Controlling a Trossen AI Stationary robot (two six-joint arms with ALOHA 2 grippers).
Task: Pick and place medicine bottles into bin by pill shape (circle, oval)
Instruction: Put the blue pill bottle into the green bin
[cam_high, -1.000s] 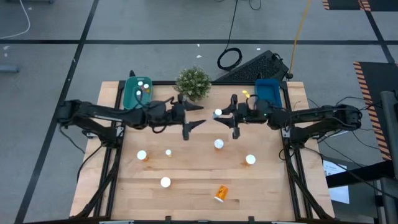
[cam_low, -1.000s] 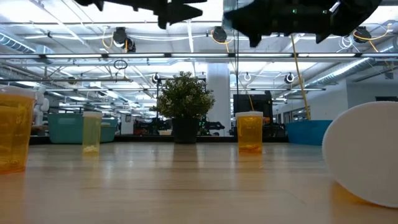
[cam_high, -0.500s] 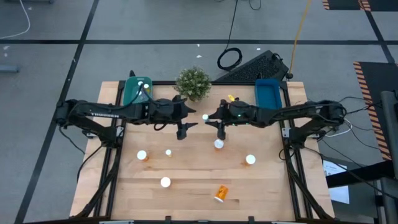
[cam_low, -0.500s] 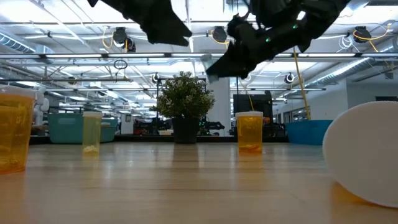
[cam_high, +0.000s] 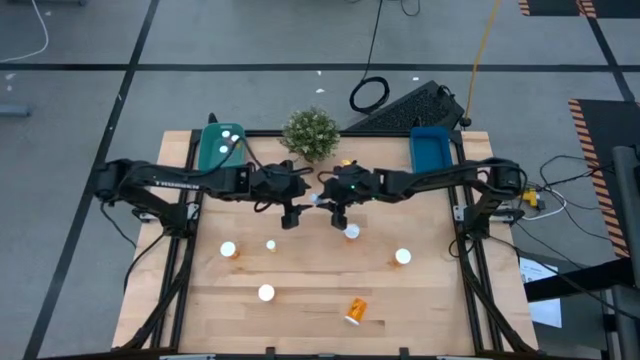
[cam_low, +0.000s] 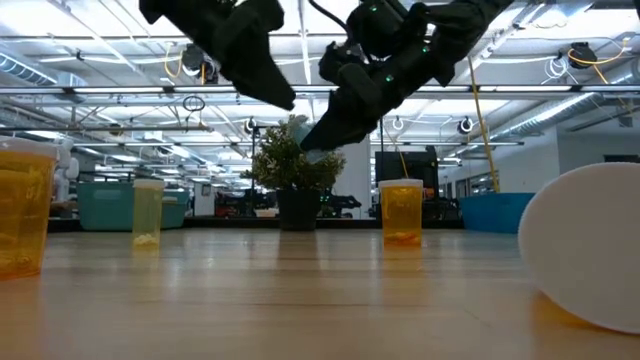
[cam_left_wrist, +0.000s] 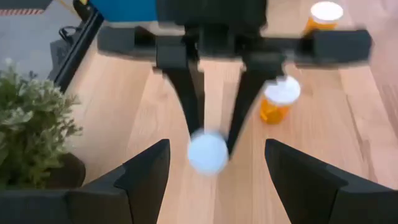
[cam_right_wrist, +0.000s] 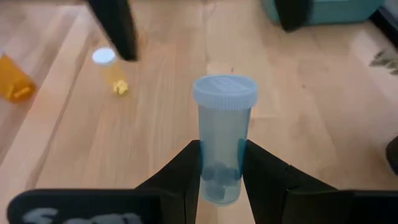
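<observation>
A light blue medicine bottle (cam_right_wrist: 222, 134) with a pale cap sits in my shut right gripper (cam_high: 327, 202), above the table's middle. My left gripper (cam_left_wrist: 214, 177) faces it, open, its fingers on either side of the cap (cam_left_wrist: 208, 152) without touching it. Several orange bottles with white caps are on the table: two upright ones (cam_high: 351, 232) (cam_high: 402, 257) toward the right, others (cam_high: 228, 250) (cam_high: 266, 292) toward the left, and one on its side (cam_high: 354, 311) near the front edge. My right gripper pinches the blue bottle's lower body (cam_right_wrist: 217, 177) between its two fingers, with the cap end sticking out past the fingertips. The fingers slant down from the table's right side. The bottle lies along them, tilted, lifted clear of the table.
A green bin (cam_high: 220, 148) holding white-capped bottles stands at the far left, a blue bin (cam_high: 432, 148) at the far right. A potted plant (cam_high: 311, 132) stands between them at the far edge. A small yellow bottle (cam_high: 270, 245) stands left of centre.
My right gripper has carried the blue bottle toward the table's left, close up to my left gripper, and has tipped downward. My left gripper has drawn back slightly toward the left and come lower. The bottles on the table have stayed put.
</observation>
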